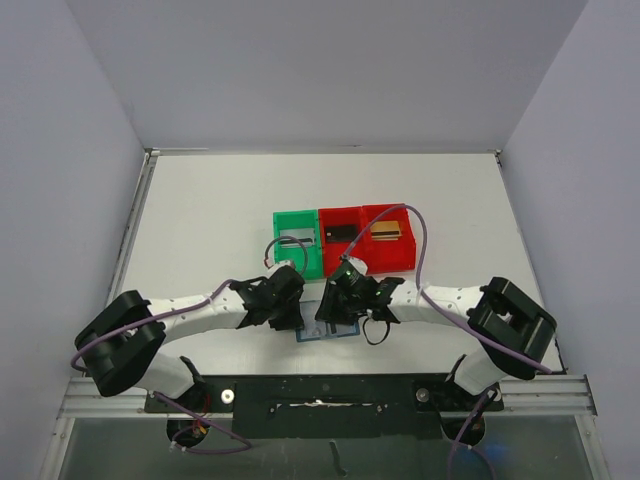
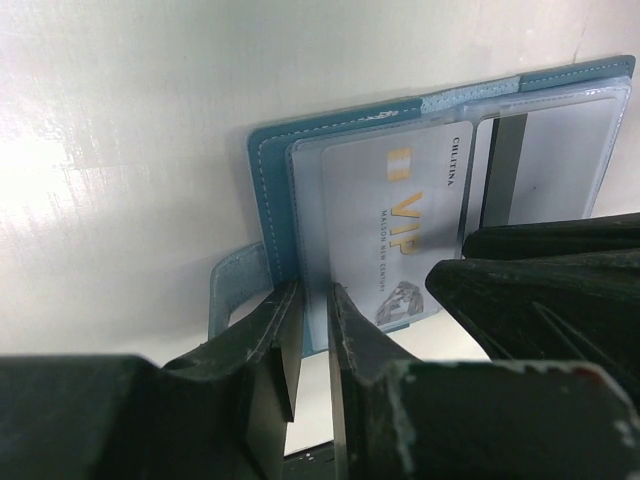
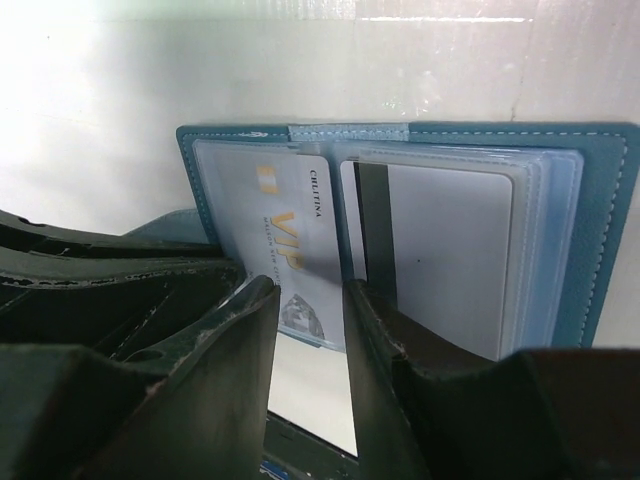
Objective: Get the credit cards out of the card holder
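The blue card holder [image 1: 330,336] lies open and flat on the table under both grippers. In the left wrist view its left panel [image 2: 272,200] holds a silver VIP card [image 2: 390,230] in a clear pocket. The card's near end lies within the panel edge. The right panel [image 3: 600,220] holds a white card with a black stripe [image 3: 450,250]. My left gripper [image 2: 315,318] stands a narrow gap apart over the holder's left edge. My right gripper [image 3: 305,305] is open, with the near end of the VIP card [image 3: 280,220] showing between its fingertips.
A green bin [image 1: 298,258] and two red bins [image 1: 340,255] [image 1: 390,255] stand in a row just behind the grippers, each with a card in it. The right gripper shows as a dark mass [image 2: 545,300] close beside my left fingers.
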